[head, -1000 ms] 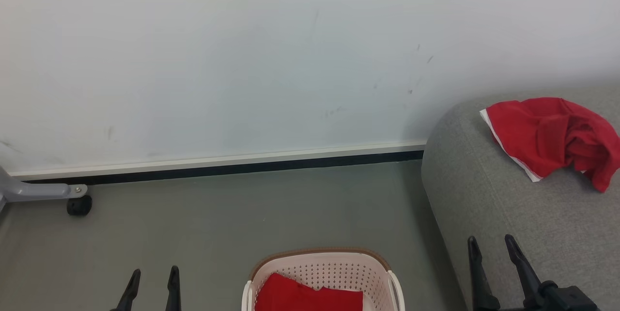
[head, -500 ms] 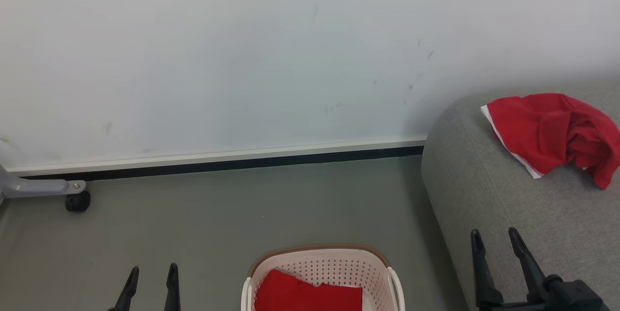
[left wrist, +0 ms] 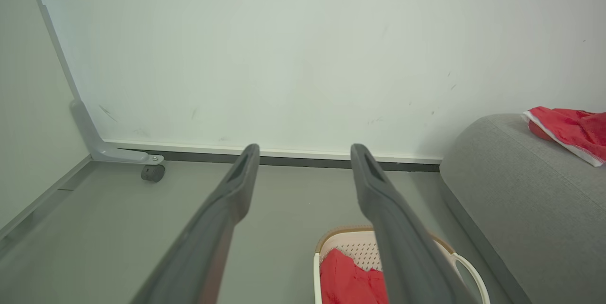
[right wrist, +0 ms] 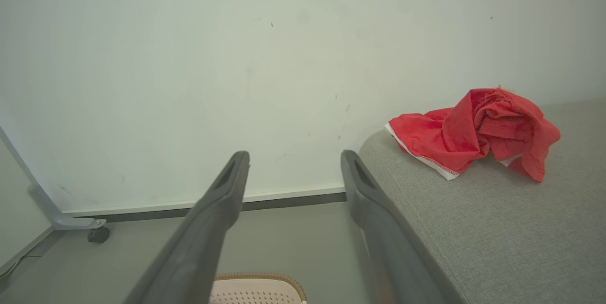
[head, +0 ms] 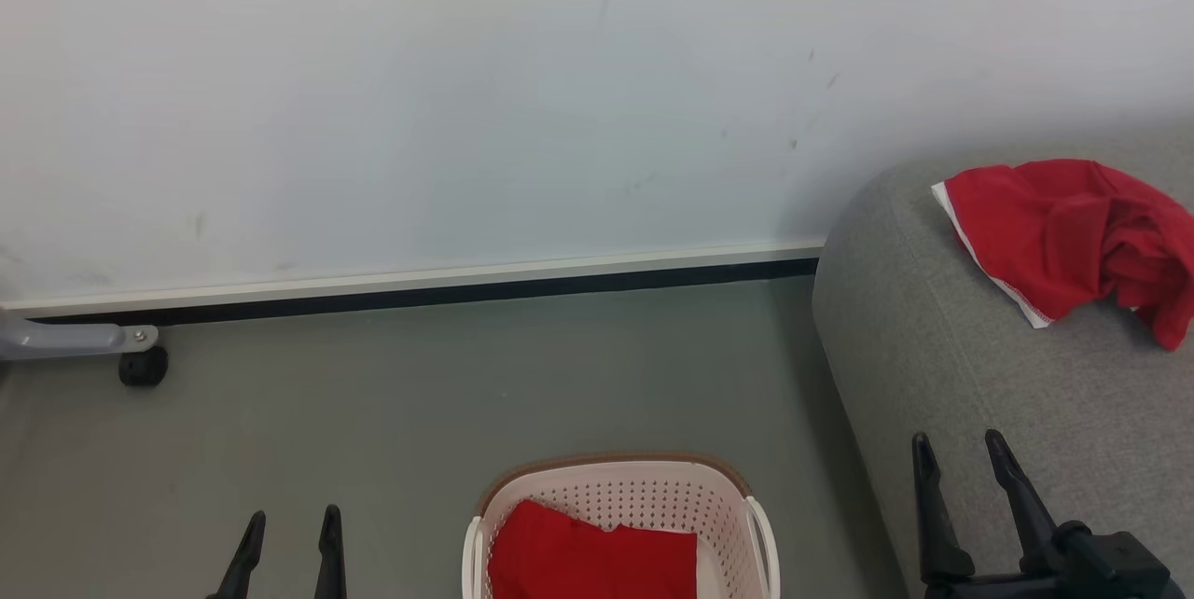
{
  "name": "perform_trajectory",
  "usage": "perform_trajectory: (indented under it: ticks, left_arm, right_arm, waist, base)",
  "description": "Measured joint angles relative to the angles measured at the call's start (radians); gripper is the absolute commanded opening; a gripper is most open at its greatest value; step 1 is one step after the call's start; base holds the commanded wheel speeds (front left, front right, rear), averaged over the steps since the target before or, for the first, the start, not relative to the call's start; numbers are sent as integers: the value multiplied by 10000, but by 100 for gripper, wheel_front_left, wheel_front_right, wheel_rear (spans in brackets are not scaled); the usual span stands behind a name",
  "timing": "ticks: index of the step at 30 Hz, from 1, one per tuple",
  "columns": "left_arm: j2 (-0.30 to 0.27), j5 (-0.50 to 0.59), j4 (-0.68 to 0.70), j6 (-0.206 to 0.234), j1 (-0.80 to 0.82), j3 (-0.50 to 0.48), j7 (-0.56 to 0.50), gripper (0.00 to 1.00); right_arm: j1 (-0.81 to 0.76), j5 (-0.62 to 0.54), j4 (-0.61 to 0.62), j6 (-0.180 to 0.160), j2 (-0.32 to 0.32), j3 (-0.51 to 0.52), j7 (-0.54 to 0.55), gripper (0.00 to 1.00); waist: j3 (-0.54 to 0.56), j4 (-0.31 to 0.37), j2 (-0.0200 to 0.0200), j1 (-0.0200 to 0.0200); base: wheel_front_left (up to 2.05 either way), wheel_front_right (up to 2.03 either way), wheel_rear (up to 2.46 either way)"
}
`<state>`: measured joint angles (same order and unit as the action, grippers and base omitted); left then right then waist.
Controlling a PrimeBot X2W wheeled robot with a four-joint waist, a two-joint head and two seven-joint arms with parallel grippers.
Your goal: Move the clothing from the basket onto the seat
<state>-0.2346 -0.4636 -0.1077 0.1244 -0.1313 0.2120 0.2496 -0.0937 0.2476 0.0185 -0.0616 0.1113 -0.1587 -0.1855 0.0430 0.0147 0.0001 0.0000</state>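
A red garment [head: 592,562] lies inside the cream perforated basket [head: 653,501] on the floor at the bottom centre; the garment [left wrist: 348,280] and the basket [left wrist: 468,268] also appear in the left wrist view. Another red garment with white stitched edging [head: 1063,240] lies crumpled on the grey seat [head: 979,394], also seen from the right wrist as garment [right wrist: 473,131] on the seat [right wrist: 497,228]. My left gripper [head: 289,520] hangs open left of the basket, empty. My right gripper [head: 958,445] is open over the seat's front corner, empty.
A pale wall [head: 466,95] with a white and black skirting runs behind. A grey frame leg with a black caster [head: 142,366] stands at the far left on the grey floor [head: 420,394].
The whole head view has drifted up a little, so the camera has tilted down slightly. Both grippers stay open and the garments lie as before.
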Motion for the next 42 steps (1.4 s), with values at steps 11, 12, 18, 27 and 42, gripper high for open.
perform_trajectory:
  ticks: [11,12,18,27,42]
  left_arm:
    - [-150,320,174,-35,833,303,-217,100]
    - [-134,359,163,-102,1008,355,-291,100]
    - [19,721,-389,-299,2125,1112,-794,100]
    - [545,1151,-1818,-709,3645,2069,-1618,100]
    - [1085,1929,-4211,-1287,5478,3248,-2548,100]
  right_arm:
    - [738,13,422,-42,-4,121,77,100]
    - [904,13,437,-42,-4,125,79,100]
    - [1749,-2,648,-44,0,153,82,100]
    - [3001,-50,970,-42,82,272,134,100]
    - [5678,-77,1430,-44,104,456,178,100]
  waist:
    - [-944,62,0,1]
    - [-1072,80,0,1]
    - [-1870,238,0,2]
    - [-3140,620,1,2]
    - [-5487,1461,1,2]
  base:
    - [0,0,0]
    - [0,0,0]
    - [0,0,0]
    - [0,0,0]
    - [0,0,0]
